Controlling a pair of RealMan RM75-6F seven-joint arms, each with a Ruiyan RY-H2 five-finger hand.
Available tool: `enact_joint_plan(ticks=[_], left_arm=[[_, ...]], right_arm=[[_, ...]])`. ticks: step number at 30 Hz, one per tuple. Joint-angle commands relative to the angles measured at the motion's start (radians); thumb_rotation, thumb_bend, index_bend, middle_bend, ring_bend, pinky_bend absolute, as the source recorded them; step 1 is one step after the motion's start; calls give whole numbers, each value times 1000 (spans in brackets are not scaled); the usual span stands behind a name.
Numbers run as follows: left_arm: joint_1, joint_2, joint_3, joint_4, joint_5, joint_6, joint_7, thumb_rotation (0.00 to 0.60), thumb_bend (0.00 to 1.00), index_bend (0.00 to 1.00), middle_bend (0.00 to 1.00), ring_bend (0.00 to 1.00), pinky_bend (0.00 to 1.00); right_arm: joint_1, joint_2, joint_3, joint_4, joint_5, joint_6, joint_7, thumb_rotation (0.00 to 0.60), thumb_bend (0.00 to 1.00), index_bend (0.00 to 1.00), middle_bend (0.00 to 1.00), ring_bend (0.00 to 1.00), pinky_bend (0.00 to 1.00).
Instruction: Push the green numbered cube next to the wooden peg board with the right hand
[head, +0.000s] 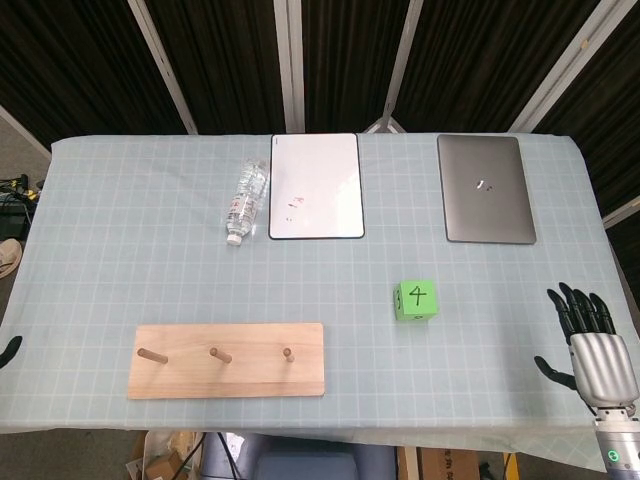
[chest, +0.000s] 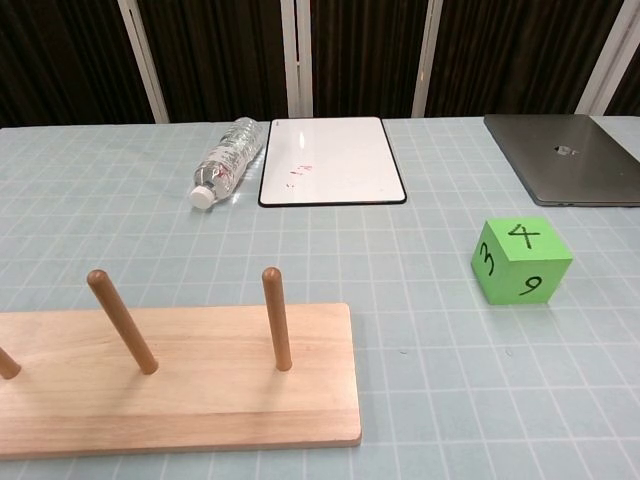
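One green numbered cube (head: 414, 300) sits apart from the one wooden peg board (head: 227, 360) with three pegs, right hand (head: 590, 345) spread empty at the table edge, beyond lie bottle (head: 245, 203), whiteboard (head: 315, 186), laptop (head: 486, 188).

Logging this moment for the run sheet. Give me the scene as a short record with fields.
cube: green cube, 4 on top, 3 and 9 on its sides, standing alone on the table
peg board: wooden board with upright pegs, near front edge, apart from the cube
right robot hand: right robot hand at the table's right edge, fingers spread, holding nothing, clear of the cube
left robot hand: only a dark tip at the left edge
far side: bottle lying down, whiteboard, closed laptop
push: not started
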Motion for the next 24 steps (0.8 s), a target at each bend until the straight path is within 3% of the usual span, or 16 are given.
enact_joint_plan(ticks=[1, 8, 11, 17, 20, 24], left_arm=[[8, -1, 0, 3, 4, 14, -9, 600, 307, 104, 0, 0, 0], [10, -7, -18, 11, -20, 23, -13, 600, 307, 104, 0, 0, 0], [10, -4, -15, 9, -20, 18, -16, 600, 307, 104, 0, 0, 0], [9, -4, -16, 8, -21, 15, -16, 600, 307, 104, 0, 0, 0], [5, -6, -16, 7, -23, 7, -11, 600, 307, 104, 0, 0, 0], [4, -9, -15, 3, -22, 7, -2, 600, 307, 104, 0, 0, 0]], right_arm=[[1, -1, -1, -3, -4, 1, 8, 600, 201, 0, 25, 16, 0], [12, -13, -5, 4, -3, -21, 5, 600, 201, 0, 31, 43, 1], [17, -14, -10, 0, -8, -31, 1, 600, 202, 0, 97, 101, 50], [36, -6, 2, -27, -8, -47, -15, 600, 239, 37, 356, 369, 339], [68, 11, 24, -50, 17, -89, -44, 600, 355, 75, 481, 490, 509], [133, 31, 50, -84, 73, -202, -93, 600, 521, 95, 651, 658, 646]])
